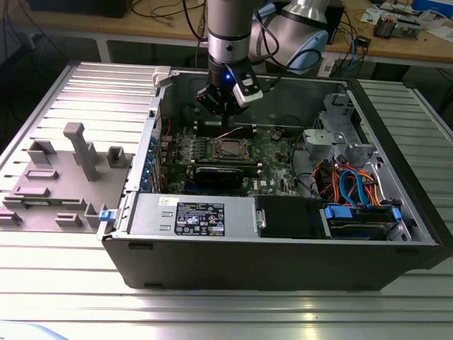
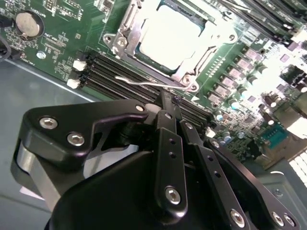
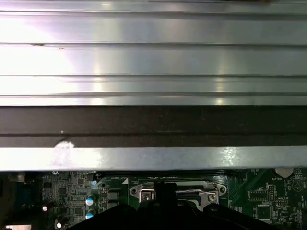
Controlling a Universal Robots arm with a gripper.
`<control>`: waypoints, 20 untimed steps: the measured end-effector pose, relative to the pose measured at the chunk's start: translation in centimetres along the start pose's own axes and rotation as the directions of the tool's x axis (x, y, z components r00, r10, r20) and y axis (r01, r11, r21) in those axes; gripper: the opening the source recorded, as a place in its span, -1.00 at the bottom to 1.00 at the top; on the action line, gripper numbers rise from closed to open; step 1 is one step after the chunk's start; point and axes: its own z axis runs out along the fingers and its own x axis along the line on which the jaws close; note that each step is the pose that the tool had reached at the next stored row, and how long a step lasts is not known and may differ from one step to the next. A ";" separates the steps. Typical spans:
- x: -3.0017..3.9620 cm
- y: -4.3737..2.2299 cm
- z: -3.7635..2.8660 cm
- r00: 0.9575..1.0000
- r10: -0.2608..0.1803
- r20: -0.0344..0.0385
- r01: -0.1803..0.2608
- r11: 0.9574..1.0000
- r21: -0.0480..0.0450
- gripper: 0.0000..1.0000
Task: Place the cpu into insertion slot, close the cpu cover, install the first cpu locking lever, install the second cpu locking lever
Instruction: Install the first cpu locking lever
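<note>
One thin wire lever (image 2: 139,82) stands free beside the socket, near the back wall of the open computer case (image 1: 283,269), and the gripper (image 2: 169,103) hangs just above it with its fingers closed together on nothing; I judge it is placed there to work on this lever. The cpu (image 2: 169,39) already lies in the insertion slot (image 1: 231,148), near the middle of the green board (image 2: 62,43). Its face is pale, flat and square, and it shines under the light. The cpu cover (image 2: 189,76) is down around it, a silvery frame with a window that leaves the chip visible.
</note>
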 end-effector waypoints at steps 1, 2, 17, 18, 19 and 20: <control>-0.10 0.02 0.07 1.000 -0.001 0.000 0.001 1.000 0.000 -0.79; -0.17 0.04 0.13 1.000 -0.002 0.000 0.002 1.000 0.000 -0.79; -1.72 0.40 1.09 0.999 -0.045 -0.003 0.045 0.999 -0.001 -0.79; -1.81 0.44 1.11 0.999 -0.045 -0.002 0.045 0.999 -0.001 -0.79; -1.91 0.47 1.15 0.999 -0.045 -0.003 0.045 0.999 -0.001 -0.79; -2.00 0.49 1.19 0.999 -0.045 -0.002 0.045 0.999 -0.001 -0.79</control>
